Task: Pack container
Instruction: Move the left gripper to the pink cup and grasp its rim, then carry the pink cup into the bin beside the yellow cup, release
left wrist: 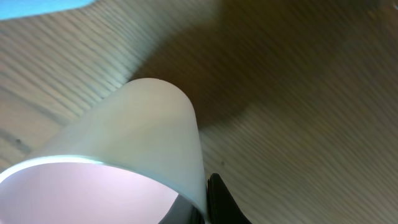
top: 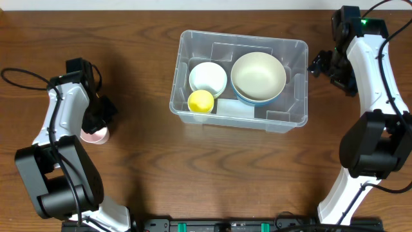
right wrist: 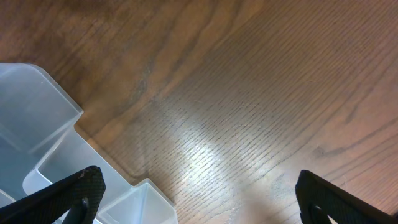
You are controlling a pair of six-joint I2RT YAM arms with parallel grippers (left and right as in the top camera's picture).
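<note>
The clear rectangular container [top: 239, 124] stands at the table's middle. It holds a small white bowl [top: 208, 77], a large cream bowl with a blue outside [top: 258, 77], a yellow cup and a pale flat piece [top: 235, 107]. My left gripper [top: 102, 118] is far left of the container, shut on the rim of a pale pink cup [top: 95, 135] that rests on the table. The cup fills the lower left of the left wrist view [left wrist: 137, 137], with a finger [left wrist: 217, 202] on its wall. My right gripper [top: 327, 67] is open and empty just right of the container. Its corner shows in the right wrist view [right wrist: 37, 137].
Bare wooden tabletop [top: 212, 174] surrounds the container. Black cables run by both arm bases at the far left [top: 19, 76] and far right.
</note>
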